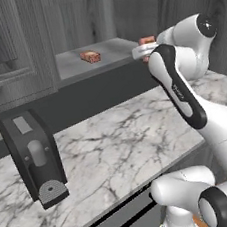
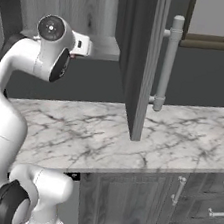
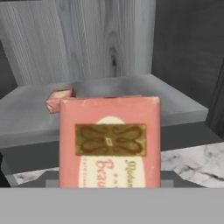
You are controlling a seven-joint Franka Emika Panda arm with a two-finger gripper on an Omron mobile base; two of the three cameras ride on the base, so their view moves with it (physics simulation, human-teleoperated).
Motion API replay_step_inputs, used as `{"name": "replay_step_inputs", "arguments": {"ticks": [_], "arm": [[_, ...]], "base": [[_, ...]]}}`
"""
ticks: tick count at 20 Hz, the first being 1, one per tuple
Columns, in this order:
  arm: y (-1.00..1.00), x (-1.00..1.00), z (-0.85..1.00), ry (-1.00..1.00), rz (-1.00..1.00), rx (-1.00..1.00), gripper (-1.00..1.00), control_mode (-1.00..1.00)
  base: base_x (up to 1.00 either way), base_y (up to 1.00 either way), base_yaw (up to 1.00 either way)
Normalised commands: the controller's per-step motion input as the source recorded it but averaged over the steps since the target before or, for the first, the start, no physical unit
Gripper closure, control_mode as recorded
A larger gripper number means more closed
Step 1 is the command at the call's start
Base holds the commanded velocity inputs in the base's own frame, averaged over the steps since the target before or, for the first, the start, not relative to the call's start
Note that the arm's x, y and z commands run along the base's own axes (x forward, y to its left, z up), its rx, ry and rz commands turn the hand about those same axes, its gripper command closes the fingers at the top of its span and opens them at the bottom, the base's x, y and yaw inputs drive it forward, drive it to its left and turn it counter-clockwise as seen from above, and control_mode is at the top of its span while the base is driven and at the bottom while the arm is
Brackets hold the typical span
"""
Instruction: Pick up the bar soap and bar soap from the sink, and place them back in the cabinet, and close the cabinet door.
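Held bar soap [image 3: 110,142] is showing a salmon-pink face with a gold ornamental label and cream oval with script lettering, filling the middle of the hand view; the second bar soap [image 1: 90,56] is lying flat on the cabinet [image 1: 98,16] inner shelf, toward its left-middle. Gripper [image 1: 146,48] is sitting at the shelf's right front edge pinching the held bar, fingers themselves hidden behind it, so the exact spread isn't readable. Cabinet door [image 2: 141,62] is standing open edge-on just right of the hand, and bare shelf is lying open right of the resting bar above the marble counter [image 1: 119,145].
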Motion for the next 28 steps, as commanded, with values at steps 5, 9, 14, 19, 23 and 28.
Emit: {"name": "replay_step_inputs", "arguments": {"ticks": [5,9,14,19,23,28], "arm": [[0.17,0.51,0.00,0.00,0.02,0.00,1.00,-1.00],[0.22,0.51,0.00,0.00,0.04,0.00,1.00,-1.00],[0.18,0.51,0.00,0.00,0.04,0.00,1.00,-1.00],[0.18,0.51,0.00,0.00,0.05,0.00,1.00,-1.00],[0.21,0.50,0.00,0.00,0.05,0.00,1.00,-1.00],[0.23,0.51,-0.02,0.00,0.02,0.00,1.00,-1.00]], "base": [[0.00,0.00,0.00],[0.00,0.00,0.00],[0.00,0.00,0.00],[0.00,0.00,0.00],[0.00,0.00,0.00],[0.00,0.00,0.00]]}}
